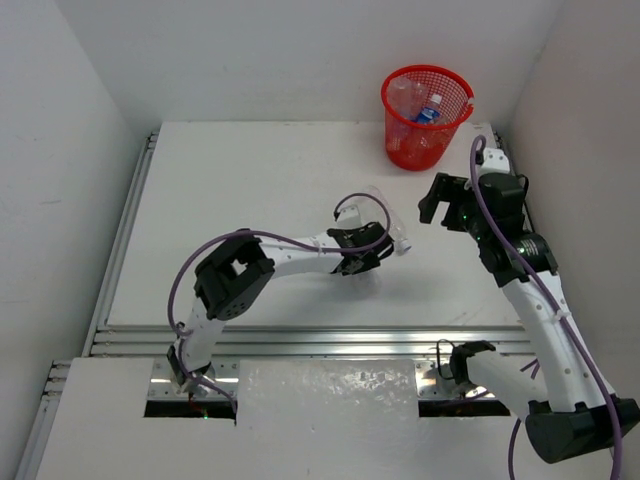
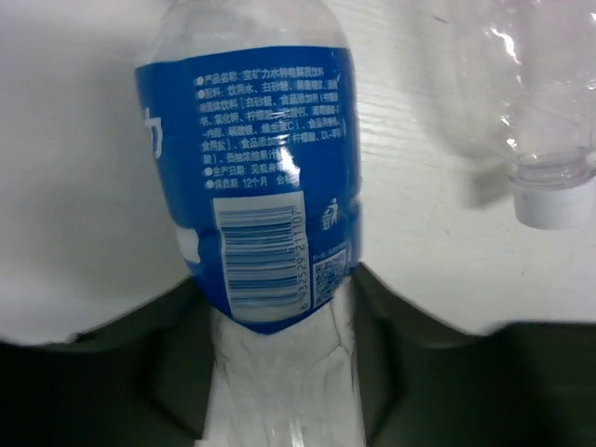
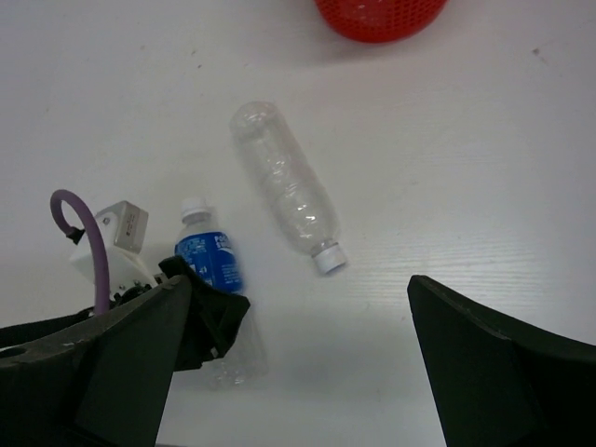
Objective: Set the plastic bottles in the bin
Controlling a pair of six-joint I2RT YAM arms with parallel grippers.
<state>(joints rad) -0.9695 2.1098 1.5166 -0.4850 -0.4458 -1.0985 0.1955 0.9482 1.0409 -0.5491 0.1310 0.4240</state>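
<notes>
My left gripper is shut on a blue-labelled clear bottle, its fingers on both sides of the bottle's lower body near the table's middle. The right wrist view shows that bottle with its white cap pointing away, held in the left gripper. A plain unlabelled bottle lies on the table just beyond it, white cap toward me; it also shows in the left wrist view. My right gripper is open and empty, above the table right of both bottles. The red mesh bin stands at the back right.
Inside the bin lie a blue-labelled bottle and at least one clear one. White walls close in the table on the left, back and right. A metal rail runs along the table's near edge.
</notes>
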